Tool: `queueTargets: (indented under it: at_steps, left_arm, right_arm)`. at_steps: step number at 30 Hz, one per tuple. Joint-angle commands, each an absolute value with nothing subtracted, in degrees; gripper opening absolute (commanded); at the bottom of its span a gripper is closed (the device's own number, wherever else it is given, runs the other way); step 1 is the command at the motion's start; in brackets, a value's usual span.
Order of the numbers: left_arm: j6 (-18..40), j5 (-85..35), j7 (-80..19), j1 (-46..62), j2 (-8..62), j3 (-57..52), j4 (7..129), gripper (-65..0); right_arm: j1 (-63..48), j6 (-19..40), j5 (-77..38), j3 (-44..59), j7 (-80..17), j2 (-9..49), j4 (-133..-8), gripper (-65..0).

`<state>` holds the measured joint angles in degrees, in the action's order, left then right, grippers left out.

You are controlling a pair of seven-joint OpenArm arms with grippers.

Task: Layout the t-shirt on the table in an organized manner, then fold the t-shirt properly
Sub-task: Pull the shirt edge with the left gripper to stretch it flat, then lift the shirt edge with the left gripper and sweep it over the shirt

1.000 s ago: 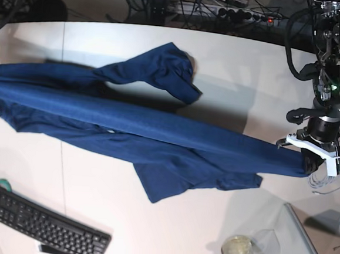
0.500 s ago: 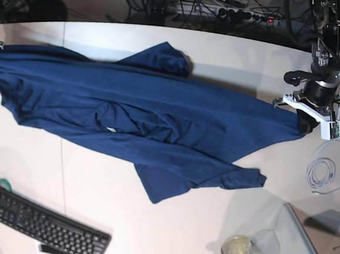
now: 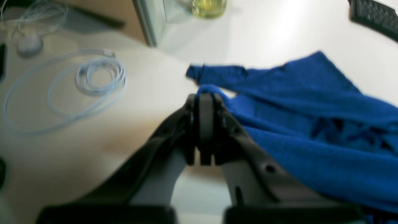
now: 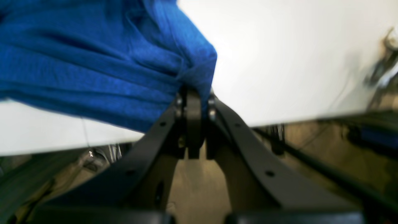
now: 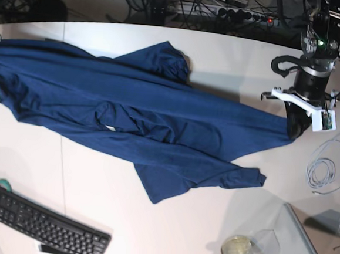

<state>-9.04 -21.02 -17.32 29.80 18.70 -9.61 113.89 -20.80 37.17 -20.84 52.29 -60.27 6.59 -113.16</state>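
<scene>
Left wrist view, left gripper [image 3: 205, 93]: we see its jaws pressed together, pinching a bunched edge of the t-shirt [image 3: 311, 124].
Left wrist view, t-shirt: it spreads away to the right over the table [image 3: 279, 34], with one short strip of cloth reaching out beyond the fingertips.
Left wrist view, surroundings: a coiled white cable [image 3: 93, 77] lies on the table to the left; a glass jar [image 3: 208, 4] stands at the top edge; a corner of the black keyboard [image 3: 373, 15] shows at top right.
Right wrist view, right gripper [image 4: 194, 93]: we see it closed tight on a gathered fold of the t-shirt [image 4: 93, 62].
Right wrist view, t-shirt: the cloth hangs leftward from the jaws in long creases, above the table [image 4: 295, 62] edge.
Base view, t-shirt [image 5: 129, 118]: we see it stretched across the table [image 5: 234, 61] from left edge to right, wrinkled in the middle, one sleeve near the far edge, another flap toward the near side.
Base view, left gripper [image 5: 295, 130]: it holds the shirt's right end.
Base view, right gripper: we cannot see it here.
Base view, keyboard [image 5: 39, 219]: near left corner, apart from the shirt.
</scene>
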Motion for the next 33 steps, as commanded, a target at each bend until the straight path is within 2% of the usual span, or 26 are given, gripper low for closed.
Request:
queueTargets:
  at_steps: [1, 5, 13, 17, 20, 23, 30, 33]
  left_arm:
    - [-9.54, -20.62, -14.37, 29.05, 19.3, -9.89, 115.03, -65.0]
    - [-9.54, -20.7, -14.64, 24.48, 19.3, -8.84, 114.95, -65.0]
    - [-9.8, -20.7, -14.64, 11.12, 18.95, -0.92, 114.95, -65.0]
    - [-9.8, -20.7, -14.64, 5.41, 15.6, 0.22, 114.95, -65.0]
    - [-9.8, -20.7, -14.55, 2.77, 13.49, 0.4, 115.03, -65.0]
    - [-9.8, -20.7, -14.37, 2.07, 11.91, 0.4, 115.12, -65.0]
    - [-9.8, -20.97, -14.11, 2.68, 7.96, 0.4, 116.0, -65.0]
    - [-9.8, -25.98, -8.4, 4.18, 6.37, 0.13, 116.0, -65.0]
  right_arm:
    - [-20.09, 37.32, -21.58, 52.7, -58.68, 7.87, -114.42, -65.0]
    - [-17.54, 37.32, -21.58, 52.7, -58.68, 8.22, -114.42, -65.0]
    - [-7.69, 37.32, -21.67, 52.79, -62.9, 12.7, -114.86, -65.0]
    - [-4.26, 37.32, -21.67, 52.97, -62.9, 15.52, -114.86, -65.0]
    - [-1.54, 37.41, -21.67, 56.92, -62.9, 16.22, -114.86, -65.0]
    - [0.22, 40.0, -21.76, 62.73, -62.99, 17.27, -114.95, -65.0]
    - [1.19, 40.0, -21.76, 74.59, -63.52, 16.92, -115.3, -65.0]
    - [1.1, 40.0, -24.4, 79.08, -63.52, 16.04, -115.3, -65.0]
